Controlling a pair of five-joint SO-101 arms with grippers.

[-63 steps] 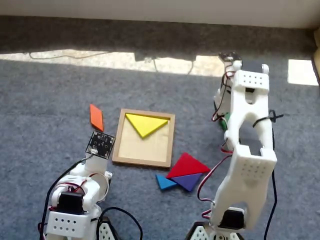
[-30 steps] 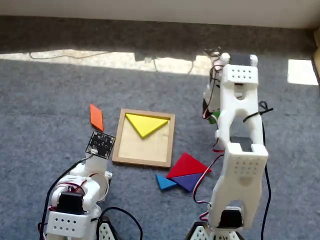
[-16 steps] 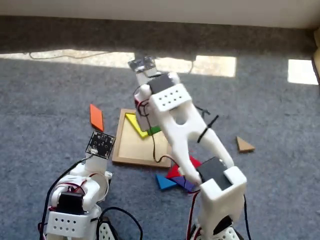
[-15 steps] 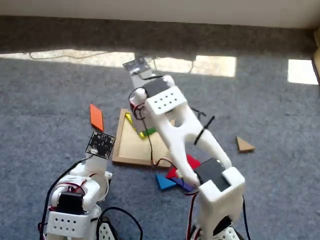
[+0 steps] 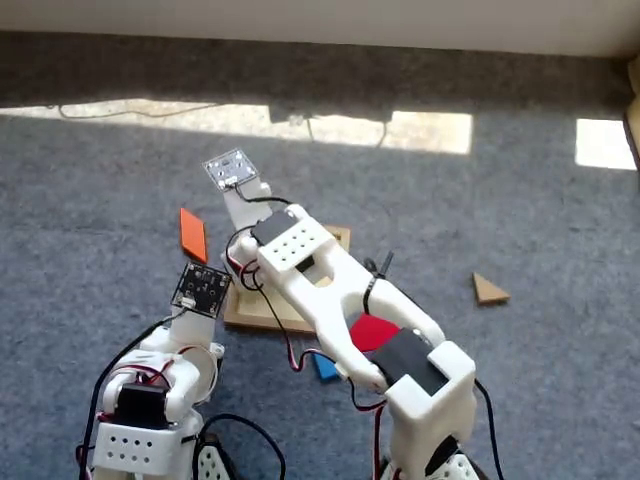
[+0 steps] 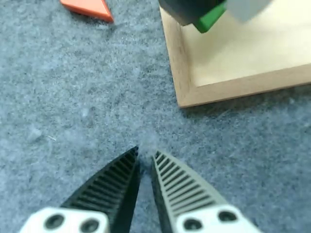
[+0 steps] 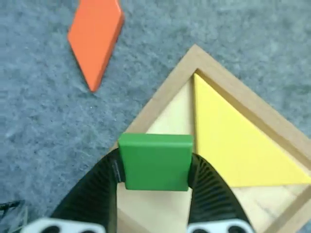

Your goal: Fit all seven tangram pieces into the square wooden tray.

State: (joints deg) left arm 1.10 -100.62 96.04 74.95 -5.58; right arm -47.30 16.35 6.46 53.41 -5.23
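Note:
My right gripper is shut on a green square piece and holds it over the left corner of the wooden tray. A yellow triangle lies in the tray beside it. The orange parallelogram rests on the carpet left of the tray. From above, the right arm stretches across the tray. My left gripper is shut on nothing, low over the carpet near the tray's rim; the green piece hangs beyond it.
A red triangle and a blue piece lie on the carpet by the tray's near right side, partly under the right arm. A tan triangle sits alone further right. The orange parallelogram is beside the left arm's camera board.
The right arm has swung from the right side of the carpet leftward across the tray, carrying the green piece to the tray's left corner. The left arm has kept still.

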